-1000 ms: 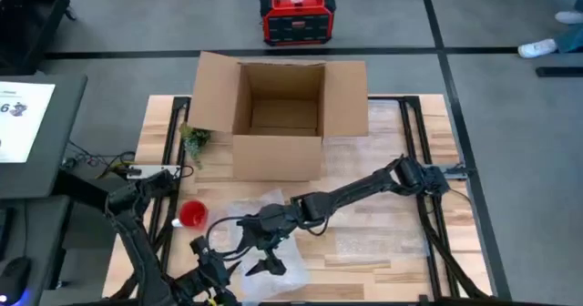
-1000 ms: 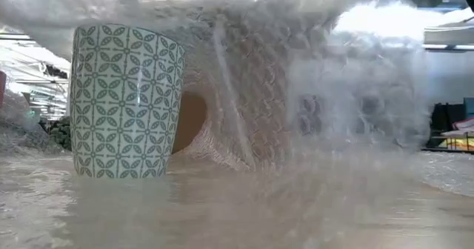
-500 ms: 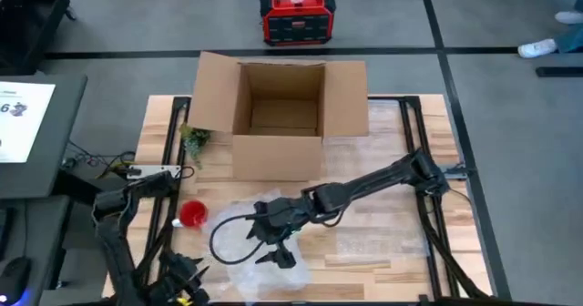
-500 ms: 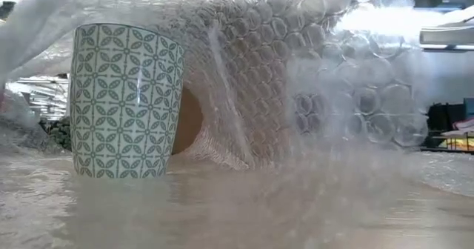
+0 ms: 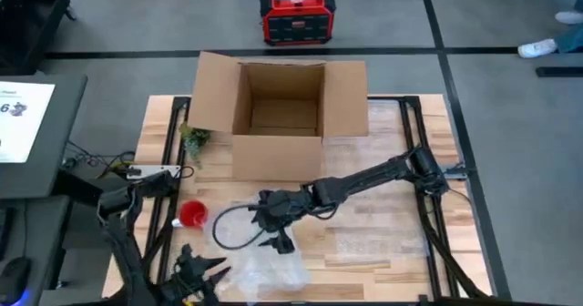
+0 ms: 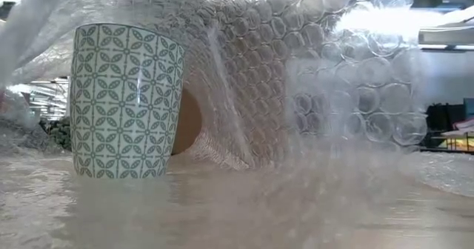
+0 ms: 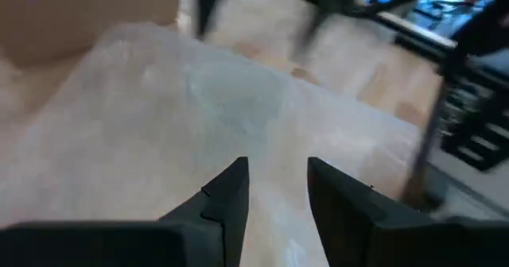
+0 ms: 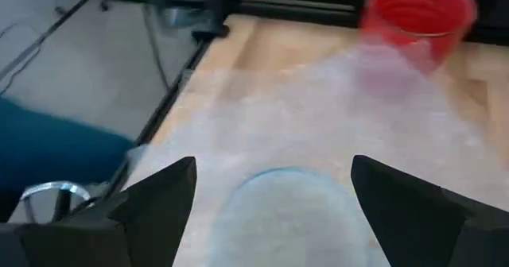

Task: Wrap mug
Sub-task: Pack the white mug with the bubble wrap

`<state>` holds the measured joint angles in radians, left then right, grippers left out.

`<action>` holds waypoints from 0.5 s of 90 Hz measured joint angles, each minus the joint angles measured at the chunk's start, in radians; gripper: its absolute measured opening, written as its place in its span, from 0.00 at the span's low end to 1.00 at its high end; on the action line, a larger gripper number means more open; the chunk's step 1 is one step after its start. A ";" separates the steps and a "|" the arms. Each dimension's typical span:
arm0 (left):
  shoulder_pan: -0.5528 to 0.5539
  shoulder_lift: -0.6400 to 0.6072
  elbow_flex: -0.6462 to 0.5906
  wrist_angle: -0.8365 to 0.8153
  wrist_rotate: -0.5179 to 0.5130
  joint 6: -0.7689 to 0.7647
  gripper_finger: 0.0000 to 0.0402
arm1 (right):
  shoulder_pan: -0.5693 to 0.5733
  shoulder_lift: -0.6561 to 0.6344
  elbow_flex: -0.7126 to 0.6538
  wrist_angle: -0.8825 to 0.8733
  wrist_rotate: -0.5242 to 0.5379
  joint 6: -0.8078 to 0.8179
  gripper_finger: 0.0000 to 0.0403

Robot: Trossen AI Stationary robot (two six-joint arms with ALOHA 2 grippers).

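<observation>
We are seeing the patterned mug standing upright at the table's front edge, under a sheet of bubble wrap draping over it. Our right gripper is hovering just above it with fingers spread wide, holding nothing. Our left gripper, narrowly parted and empty, is sitting by the wrap's front-left edge. A red cup is standing nearby.

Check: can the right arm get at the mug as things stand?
Probably yes. The right gripper is open just above the mug, jaws on either side, but the bubble wrap drapes over the mug, so the fingers would close on wrap first.
</observation>
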<state>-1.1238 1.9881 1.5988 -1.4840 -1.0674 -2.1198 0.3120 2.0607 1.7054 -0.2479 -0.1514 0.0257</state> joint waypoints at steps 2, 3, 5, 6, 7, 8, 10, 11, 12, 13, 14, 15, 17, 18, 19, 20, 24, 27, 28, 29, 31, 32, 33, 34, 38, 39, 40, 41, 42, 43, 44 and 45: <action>0.017 0.000 -0.002 0.000 0.022 0.028 0.23 | 0.014 -0.005 0.000 -0.015 0.000 -0.004 0.81; 0.026 0.000 -0.003 -0.001 0.033 0.040 0.22 | 0.021 -0.007 0.000 -0.023 0.000 -0.005 0.81; 0.044 0.000 -0.006 -0.003 0.053 0.066 0.21 | 0.035 -0.010 0.000 -0.037 0.000 -0.005 0.81; 0.053 0.000 -0.008 -0.004 0.064 0.079 0.20 | 0.043 -0.011 0.000 -0.042 0.000 -0.006 0.81; 0.062 0.000 -0.009 -0.007 0.075 0.091 0.20 | 0.050 -0.012 0.000 -0.046 0.000 -0.007 0.81; 0.070 0.000 -0.010 -0.011 0.084 0.102 0.19 | 0.058 -0.012 0.000 -0.048 0.000 -0.007 0.81; 0.086 0.000 -0.013 -0.023 0.099 0.122 0.18 | 0.075 -0.012 0.000 -0.054 0.000 -0.008 0.81; 0.094 0.000 -0.014 -0.032 0.104 0.128 0.17 | 0.083 -0.012 0.000 -0.057 0.000 -0.008 0.81; 0.102 0.000 -0.014 -0.042 0.107 0.134 0.16 | 0.091 -0.012 0.000 -0.060 0.001 -0.008 0.81; 0.109 0.000 -0.014 -0.054 0.108 0.140 0.16 | 0.099 -0.012 0.000 -0.064 0.001 -0.008 0.81; 0.116 0.000 -0.014 -0.066 0.109 0.143 0.15 | 0.107 -0.012 0.000 -0.069 0.005 -0.008 0.81; 0.123 0.000 -0.014 -0.077 0.109 0.147 0.14 | 0.114 -0.012 0.000 -0.073 0.009 -0.008 0.81; 0.136 0.000 -0.014 -0.090 0.109 0.153 0.13 | 0.130 -0.012 0.000 -0.080 0.022 -0.008 0.81; 0.142 0.000 -0.014 -0.093 0.109 0.157 0.12 | 0.138 -0.012 0.000 -0.083 0.029 -0.007 0.81; 0.149 -0.001 -0.015 -0.091 0.109 0.167 0.11 | 0.147 -0.012 0.000 -0.086 0.038 -0.007 0.81; 0.157 -0.002 -0.016 -0.089 0.109 0.180 0.10 | 0.154 -0.012 0.000 -0.089 0.047 -0.005 0.81; 0.186 -0.008 -0.027 -0.081 0.108 0.252 0.07 | 0.181 -0.012 0.000 -0.105 0.085 -0.002 0.81; 0.203 -0.014 -0.036 -0.082 0.113 0.291 0.05 | 0.198 -0.012 0.000 -0.122 0.113 0.006 0.80; 0.208 -0.016 -0.037 -0.084 0.115 0.301 0.04 | 0.203 -0.012 0.000 -0.127 0.124 0.010 0.80; 0.215 -0.017 -0.038 -0.085 0.116 0.310 0.03 | 0.209 -0.012 0.000 -0.133 0.134 0.014 0.80; 0.229 -0.020 -0.039 -0.085 0.117 0.325 0.02 | 0.218 -0.012 0.000 -0.143 0.155 0.022 0.79; 0.234 -0.021 -0.040 -0.085 0.116 0.333 0.02 | 0.222 -0.012 0.000 -0.149 0.165 0.027 0.79; 0.240 -0.022 -0.041 -0.085 0.116 0.341 0.01 | 0.225 -0.012 0.000 -0.154 0.176 0.031 0.79; 0.245 -0.023 -0.042 -0.086 0.116 0.349 0.01 | 0.229 -0.012 0.000 -0.159 0.187 0.035 0.79; 0.266 -0.028 -0.048 -0.088 0.116 0.386 0.01 | 0.241 -0.012 0.000 -0.175 0.217 0.055 0.78; 0.271 -0.028 -0.050 -0.088 0.118 0.395 0.01 | 0.244 -0.012 0.000 -0.178 0.225 0.059 0.78; 0.276 -0.029 -0.052 -0.088 0.119 0.403 0.01 | 0.247 -0.013 0.000 -0.182 0.228 0.065 0.77; 0.281 -0.031 -0.053 -0.087 0.121 0.412 0.01 | 0.249 -0.015 0.000 -0.188 0.231 0.070 0.77; 0.287 -0.032 -0.055 -0.087 0.124 0.422 0.01 | 0.250 -0.016 0.000 -0.194 0.233 0.075 0.77; 0.293 -0.033 -0.055 -0.087 0.129 0.430 0.01 | 0.252 -0.018 0.000 -0.202 0.234 0.082 0.77; 0.298 -0.035 -0.056 -0.086 0.133 0.439 0.01 | 0.253 -0.020 0.000 -0.209 0.234 0.088 0.77; 0.303 -0.037 -0.057 -0.085 0.137 0.449 0.01 | 0.255 -0.021 0.000 -0.217 0.234 0.095 0.77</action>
<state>-0.8210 1.9510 1.5415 -1.5694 -0.9300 -1.6712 0.5666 2.0397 1.7054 -0.4644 0.0828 0.1211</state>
